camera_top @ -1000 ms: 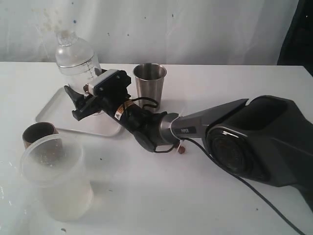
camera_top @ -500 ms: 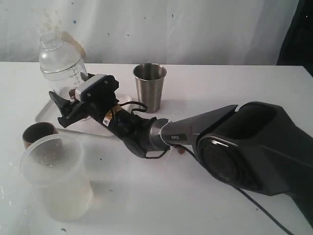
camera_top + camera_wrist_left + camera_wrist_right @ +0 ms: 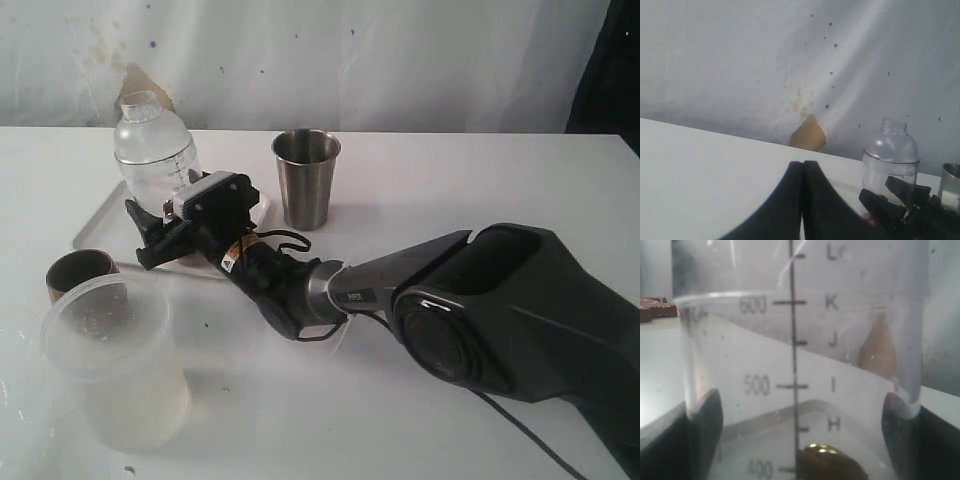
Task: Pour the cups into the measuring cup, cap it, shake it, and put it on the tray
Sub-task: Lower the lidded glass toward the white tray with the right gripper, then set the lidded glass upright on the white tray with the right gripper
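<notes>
The measuring cup, clear with a domed lid on, stands upright over the white tray. My right gripper is shut on its lower body and hides its base. In the right wrist view the cup's printed scale fills the frame between the dark fingers, and a brown shiny lump lies inside. The left gripper is shut and empty, away from the cup; the exterior view does not show it. The steel tumbler stands right of the tray. The brown cup sits in front of the tray.
A wide cloudy plastic tub stands at the near left, touching or overlapping the brown cup. The right arm's big dark body lies across the table's right half. A white sheet with a tan patch hangs behind the table.
The right gripper swung the capped measuring cup left and tilted it, then brought it back right, upright and lower over the tray.
</notes>
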Tool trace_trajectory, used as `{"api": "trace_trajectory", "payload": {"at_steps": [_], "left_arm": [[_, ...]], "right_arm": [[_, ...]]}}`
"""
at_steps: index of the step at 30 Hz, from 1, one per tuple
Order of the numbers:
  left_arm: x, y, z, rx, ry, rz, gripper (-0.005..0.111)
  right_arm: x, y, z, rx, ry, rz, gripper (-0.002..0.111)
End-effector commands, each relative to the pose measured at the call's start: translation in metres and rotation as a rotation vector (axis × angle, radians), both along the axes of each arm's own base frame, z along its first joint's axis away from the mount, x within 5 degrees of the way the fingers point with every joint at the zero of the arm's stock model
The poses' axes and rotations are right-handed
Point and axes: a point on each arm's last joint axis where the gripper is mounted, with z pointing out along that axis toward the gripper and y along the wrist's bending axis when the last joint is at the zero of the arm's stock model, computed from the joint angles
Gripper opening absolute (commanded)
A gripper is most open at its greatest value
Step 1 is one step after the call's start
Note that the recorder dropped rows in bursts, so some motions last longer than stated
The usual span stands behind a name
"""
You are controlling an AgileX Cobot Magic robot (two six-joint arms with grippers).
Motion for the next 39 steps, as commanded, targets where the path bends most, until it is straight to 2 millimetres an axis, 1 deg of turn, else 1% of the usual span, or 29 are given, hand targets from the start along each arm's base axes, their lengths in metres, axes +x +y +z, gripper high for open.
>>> {"api": "trace_trajectory", "payload": {"at_steps": [1,7,11,15,16,20,22,23,25,26,28,30,32,35,38,39], "left_arm": [[0.000,0.000,-0.001,0.005,-0.010,-0.002,0.000],[0.000,0.000,-0.001,0.005,-0.010,-0.002,0.000],[0.000,0.000,-0.001,0.005,-0.010,-0.002,0.000],[0.000,0.000,-0.001,0.005,-0.010,-0.002,0.000],[0.000,0.000,-0.001,0.005,-0.010,-0.002,0.000],[0.000,0.000,-0.001,0.005,-0.010,-0.002,0.000],[0.000,0.000,-0.001,0.005,-0.010,-0.002,0.000],[0.000,0.000,-0.001,0.005,-0.010,-0.002,0.000],[0.000,0.000,-0.001,0.005,-0.010,-0.002,0.000],[0.000,0.000,-0.001,0.005,-0.010,-0.002,0.000],[0.000,0.000,-0.001,0.005,-0.010,-0.002,0.000],[0.000,0.000,-0.001,0.005,-0.010,-0.002,0.000],[0.000,0.000,-0.001,0.005,-0.010,-0.002,0.000],[0.000,0.000,-0.001,0.005,-0.010,-0.002,0.000],[0.000,0.000,-0.001,0.005,-0.010,-0.002,0.000],[0.000,0.000,-0.001,0.005,-0.010,-0.002,0.000]], "right_arm": [[0.001,-0.002,0.001,-0.004,0.004,-0.003,0.000],[-0.007,-0.006,-0.006,-0.050,0.038,0.019,0.000],[-0.013,-0.011,-0.003,-0.062,0.064,0.010,0.000],[-0.015,-0.015,-0.001,-0.074,0.101,-0.011,0.000],[-0.015,-0.015,-0.002,-0.086,0.113,-0.011,0.002],[-0.015,-0.015,-0.008,-0.130,0.164,-0.017,0.025],[-0.015,-0.015,-0.008,-0.127,0.181,-0.017,0.050],[-0.015,-0.014,-0.006,-0.127,0.212,-0.016,0.068],[-0.014,-0.015,-0.004,-0.154,0.260,-0.023,0.084],[-0.014,-0.015,-0.004,-0.186,0.296,-0.029,0.086],[-0.015,-0.017,0.003,-0.272,0.391,-0.048,0.087],[-0.015,-0.019,0.007,-0.318,0.437,-0.056,0.087],[-0.016,-0.020,0.012,-0.328,0.473,-0.064,0.087],[-0.017,-0.021,0.018,-0.353,0.500,-0.069,0.087],[-0.022,-0.015,0.031,-0.363,0.499,-0.058,0.087],[-0.023,-0.015,0.033,-0.367,0.503,-0.059,0.087]]}}
